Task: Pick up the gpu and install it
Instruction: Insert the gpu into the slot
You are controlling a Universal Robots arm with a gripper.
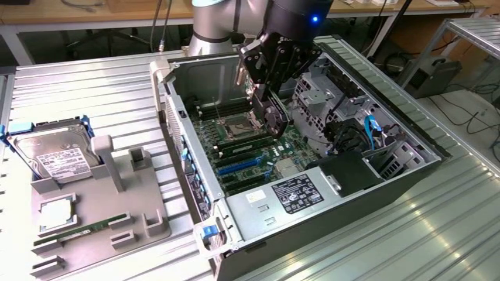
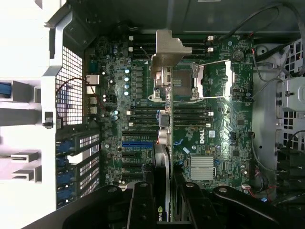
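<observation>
Over the green motherboard (image 2: 224,109) of the open black computer case (image 1: 390,111) | hand (image 2: 163,193) clamped on slim black gpu with silver bracket (image 2: 167,52), edge-on | step: install, seemingly unseated | judged need: card edge squared to blue slot (image 2: 136,143)

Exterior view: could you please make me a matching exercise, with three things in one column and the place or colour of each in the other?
1. gpu
2. hard drive
3. memory stick

A. green, lying flat on the grey tray
B. silver with a white label, on the same tray
C. held in the gripper, inside the open case

Pairs: 1-C, 2-B, 3-A
</observation>
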